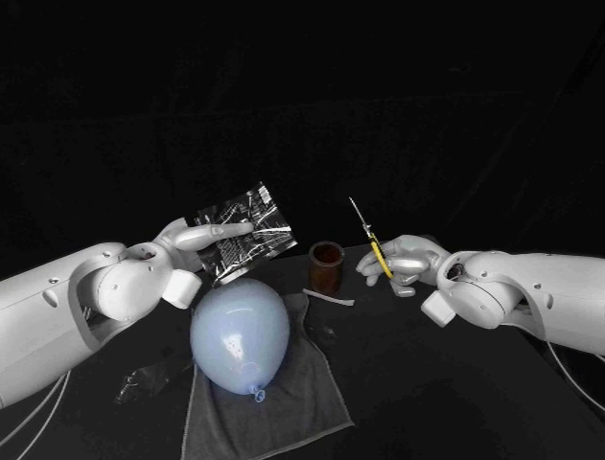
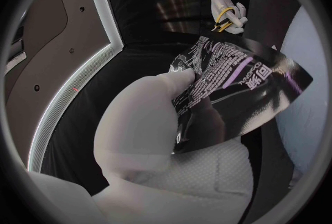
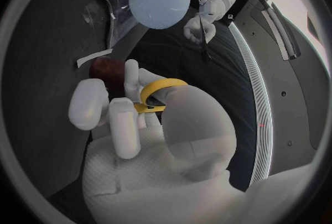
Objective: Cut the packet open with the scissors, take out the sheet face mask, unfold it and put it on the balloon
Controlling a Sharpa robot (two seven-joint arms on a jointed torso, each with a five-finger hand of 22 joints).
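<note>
My left hand [image 1: 189, 236] holds the dark printed packet [image 1: 251, 230] upright above the table, left of centre. In the left wrist view the packet [image 2: 232, 88] lies between the thumb and fingers [image 2: 149, 113]. My right hand [image 1: 402, 262] grips the yellow-handled scissors [image 1: 371, 240], blades pointing up, a short way right of the packet. The right wrist view shows the yellow handle loop [image 3: 160, 91] around that hand's [image 3: 149, 119] fingers. A pale blue balloon [image 1: 242, 331] lies on a grey cloth [image 1: 289, 402] in front of both hands.
A brown cylindrical cup [image 1: 326, 268] stands between the hands, behind the balloon. A cut white strip [image 1: 333, 299] lies by its base. A small crumpled clear piece [image 1: 139, 379] sits on the table left of the cloth.
</note>
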